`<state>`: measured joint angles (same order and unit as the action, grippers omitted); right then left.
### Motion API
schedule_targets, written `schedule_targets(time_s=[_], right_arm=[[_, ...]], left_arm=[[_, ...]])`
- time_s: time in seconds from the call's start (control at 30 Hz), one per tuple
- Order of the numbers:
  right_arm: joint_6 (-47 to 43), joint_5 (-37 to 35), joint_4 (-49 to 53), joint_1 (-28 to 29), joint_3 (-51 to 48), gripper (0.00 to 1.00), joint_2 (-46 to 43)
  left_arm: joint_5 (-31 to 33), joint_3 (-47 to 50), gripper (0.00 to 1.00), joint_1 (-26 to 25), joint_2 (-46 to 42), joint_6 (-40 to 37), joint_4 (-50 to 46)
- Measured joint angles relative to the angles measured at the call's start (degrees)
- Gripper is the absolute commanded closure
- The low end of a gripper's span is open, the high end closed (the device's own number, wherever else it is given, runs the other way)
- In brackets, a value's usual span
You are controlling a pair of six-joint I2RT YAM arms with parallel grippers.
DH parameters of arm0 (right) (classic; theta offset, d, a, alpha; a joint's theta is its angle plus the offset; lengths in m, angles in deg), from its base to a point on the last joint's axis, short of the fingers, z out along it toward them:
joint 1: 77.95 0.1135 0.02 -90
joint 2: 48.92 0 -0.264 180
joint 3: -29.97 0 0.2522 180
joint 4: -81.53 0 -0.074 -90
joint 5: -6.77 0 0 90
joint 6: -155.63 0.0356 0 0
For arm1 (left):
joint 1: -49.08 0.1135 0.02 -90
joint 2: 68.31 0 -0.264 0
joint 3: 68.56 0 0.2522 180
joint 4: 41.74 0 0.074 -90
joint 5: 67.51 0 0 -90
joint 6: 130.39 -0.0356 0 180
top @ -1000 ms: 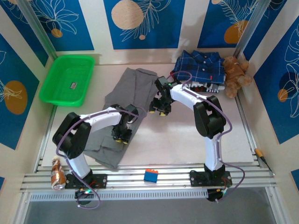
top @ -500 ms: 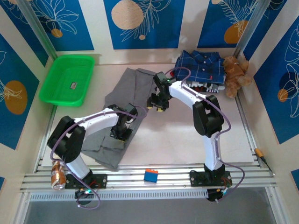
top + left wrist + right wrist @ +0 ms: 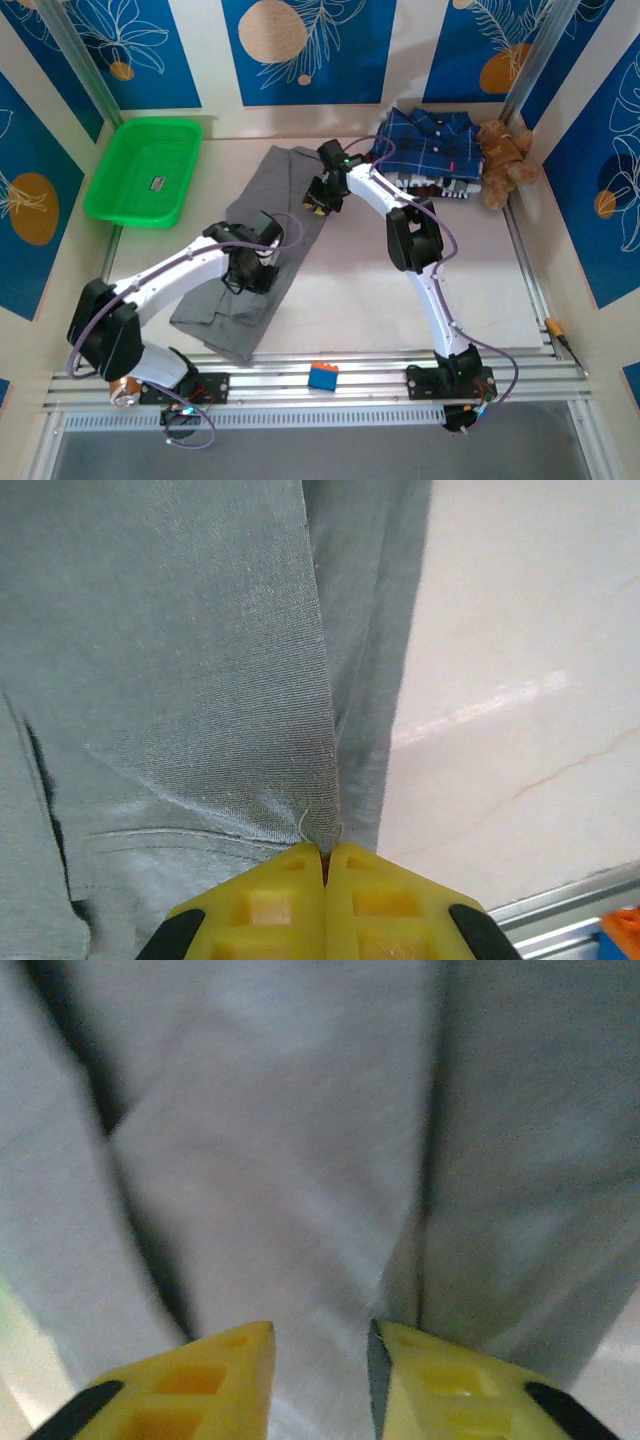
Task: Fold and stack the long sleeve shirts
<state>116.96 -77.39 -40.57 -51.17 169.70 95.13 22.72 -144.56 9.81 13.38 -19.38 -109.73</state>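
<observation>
left hand [image 3: 325,855]: clamped on a fold at the grey shirt [image 3: 283,188] right edge, near part | right hand [image 3: 320,1345]: fingers apart, over that shirt's far right edge | grey shirt: flat on bench [image 3: 360,290], centre-left | plaid shirt [image 3: 430,140]: far right corner

White arm links [image 3: 190,262], black joints [image 3: 408,240], purple cables [image 3: 519,378], yellow pincer fingers [image 3: 270,900]

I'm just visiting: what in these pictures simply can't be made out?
- Top view: the small item in the green bin is too small to identify.
- Top view: the left arm covers the middle of the grey shirt.
- Top view: the plaid shirt hides what lies beneath it.
- Right wrist view: blur hides the fine weave of the cloth.
</observation>
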Motion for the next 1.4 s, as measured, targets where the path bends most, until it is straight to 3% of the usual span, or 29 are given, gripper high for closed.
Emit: schedule_targets(time_s=[0.07,0.2,0.37,0.53,0.73,0.9,1.0,1.17,1.4], right_arm=[[3.2,0.0,0.0,-0.4,0.2,0.82,1.0],[9.2,-6.9,0.9,-0.3,-1.7,0.85,-0.5],[16.2,-12.5,-1.2,0.3,-20.4,0.87,-12.0],[24.3,-13.9,-4.9,2.3,-39.5,0.86,-23.9],[31.9,-12.3,-10.2,6.6,-53.9,0.76,-33.6],[30.7,-9.7,-10.9,4.8,-54.1,0.55,-34.4],[28.0,-8.9,-10.4,3.5,-53.6,0.49,-35.5],[21.6,-8.6,-9.7,2.1,-52.8,0.47,-41.1],[13.9,-7.3,-9.8,-0.8,-56.7,0.46,-51.6]], left_arm=[[0.0,-1.2,0.95,0.0,-2.3,-0.2,-0.5],[0.0,-3.3,0.96,1.6,-5.5,-0.2,-1.9],[-0.3,-4.4,0.96,6.3,-6.3,-0.7,-2.3],[-1.9,-7.0,0.96,11.3,-6.2,-2.7,-2.1],[-7.0,-11.3,0.98,14.8,-5.8,-5.7,-0.9],[-14.1,-11.8,0.98,13.7,-6.6,-6.1,0.4],[-15.7,-12.3,0.97,12.8,-9.2,-5.2,0.1],[-13.2,-22.3,0.96,13.1,-9.7,-4.9,-2.1],[-7.3,-45.9,0.96,15.8,5.6,-8.9,-2.7]])
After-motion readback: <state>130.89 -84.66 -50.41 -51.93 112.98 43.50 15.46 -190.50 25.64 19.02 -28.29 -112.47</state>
